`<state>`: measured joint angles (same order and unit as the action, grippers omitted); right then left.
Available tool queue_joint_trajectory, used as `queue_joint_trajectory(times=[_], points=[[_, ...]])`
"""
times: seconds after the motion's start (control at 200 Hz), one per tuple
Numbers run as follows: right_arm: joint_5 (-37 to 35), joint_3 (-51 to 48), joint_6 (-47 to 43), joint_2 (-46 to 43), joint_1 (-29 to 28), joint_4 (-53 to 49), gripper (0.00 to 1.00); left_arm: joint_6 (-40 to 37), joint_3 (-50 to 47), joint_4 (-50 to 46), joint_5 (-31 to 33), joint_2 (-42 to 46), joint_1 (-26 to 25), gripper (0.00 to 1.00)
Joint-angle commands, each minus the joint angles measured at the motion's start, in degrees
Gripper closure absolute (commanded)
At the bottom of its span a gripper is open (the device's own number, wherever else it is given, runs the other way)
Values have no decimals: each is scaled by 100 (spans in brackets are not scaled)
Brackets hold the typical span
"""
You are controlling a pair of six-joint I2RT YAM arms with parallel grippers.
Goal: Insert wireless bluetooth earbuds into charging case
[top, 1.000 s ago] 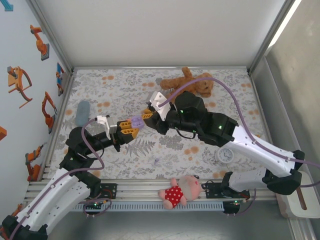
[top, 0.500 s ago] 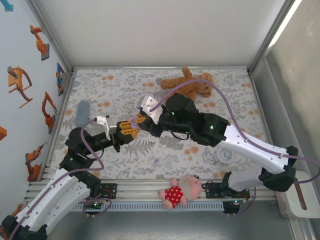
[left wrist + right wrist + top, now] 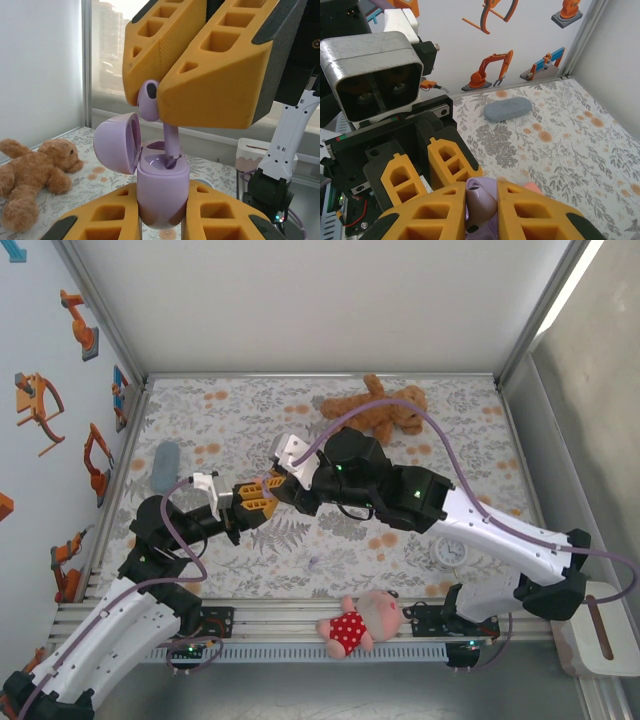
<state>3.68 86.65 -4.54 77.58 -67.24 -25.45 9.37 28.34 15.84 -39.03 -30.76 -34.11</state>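
Observation:
My left gripper (image 3: 162, 202) is shut on a lilac charging case (image 3: 162, 182), held upright with its lid (image 3: 117, 142) swung open to the left. Directly above it, my right gripper (image 3: 157, 97) is shut on a lilac earbud (image 3: 149, 97). The bud's stem (image 3: 171, 142) points down and its tip sits inside the case's near socket. From the right wrist view the earbud (image 3: 482, 202) is pinched between the orange fingers (image 3: 535, 210), with the left gripper's fingers (image 3: 445, 160) just beyond. Seen from above, the two grippers (image 3: 255, 502) (image 3: 276, 483) meet tip to tip over the mat's left half.
A brown teddy bear (image 3: 378, 408) lies at the back. A grey-blue pouch (image 3: 165, 465) sits far left, a small white clock (image 3: 450, 550) right of centre, a doll in a red dress (image 3: 360, 622) on the front rail. A tiny lilac piece (image 3: 313, 562) lies on the mat.
My right gripper has moved left and down onto the left gripper, bringing the earbud over the open case. The left arm has hardly moved.

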Motion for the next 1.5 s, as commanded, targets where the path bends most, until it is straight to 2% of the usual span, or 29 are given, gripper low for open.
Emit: queue_joint_trajectory(times=[0.0, 0.295, 0.526, 1.062, 1.492], points=[[-60, 203, -115, 60, -53, -93, 81, 38, -28, 162, -110, 62, -24, 99], [-272, 173, -123, -42, -69, -222, 80, 13, -22, 128, -111, 62, -35, 99], [-201, 71, -108, -206, -65, -78, 81, 13, -30, 137, -113, 60, -35, 99], [-184, 102, -113, 20, -70, -302, 80, 4, -4, 124, -104, 58, -48, 99], [98, 108, -27, 99, -69, -309, 80, -5, 5, 147, -103, 33, -54, 99]])
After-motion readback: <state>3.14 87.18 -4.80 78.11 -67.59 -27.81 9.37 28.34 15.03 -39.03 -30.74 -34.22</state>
